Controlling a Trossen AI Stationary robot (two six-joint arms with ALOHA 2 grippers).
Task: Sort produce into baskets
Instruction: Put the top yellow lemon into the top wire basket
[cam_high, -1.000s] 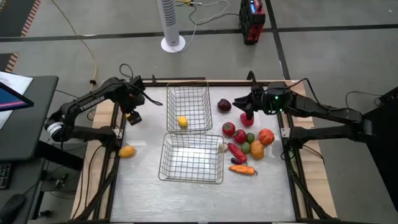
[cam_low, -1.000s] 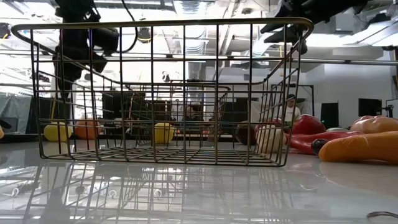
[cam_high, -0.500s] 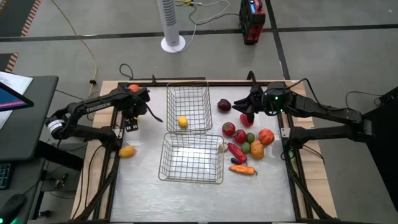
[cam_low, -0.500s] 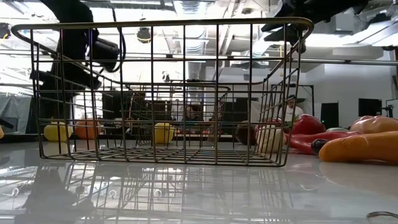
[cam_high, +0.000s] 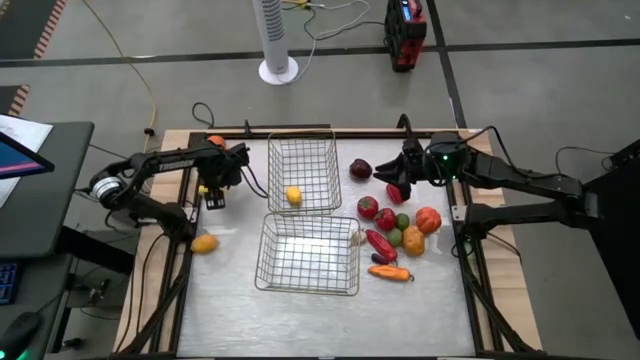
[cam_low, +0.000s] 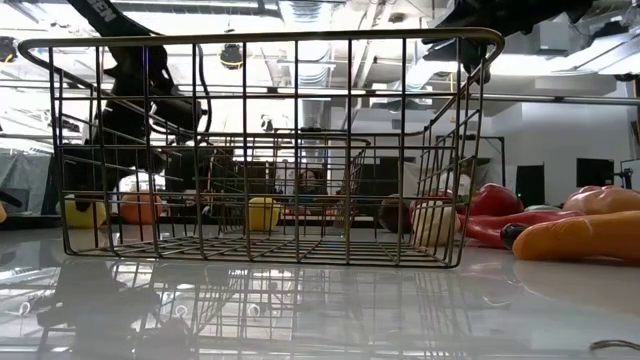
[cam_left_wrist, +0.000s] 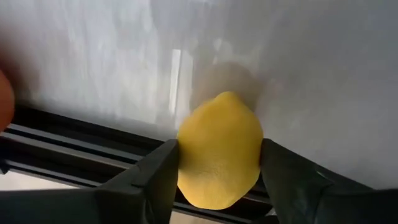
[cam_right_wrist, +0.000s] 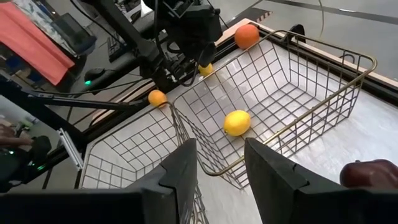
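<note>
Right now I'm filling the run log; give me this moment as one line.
left gripper: closing around yellow lemon at table's left edge | right gripper: above produce pile, empty | far basket: one yellow fruit

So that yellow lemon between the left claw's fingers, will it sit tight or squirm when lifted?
The lemon looks smooth and egg-shaped, so it may slip or pivot between the left claw's flat fingers. They flank its widest part, which should help. It looks rigid, so it probably won't deform, and if dropped on the glossy table it would likely roll.

Lemon (cam_high: 293, 196) in far basket (cam_high: 303, 176)
</note>
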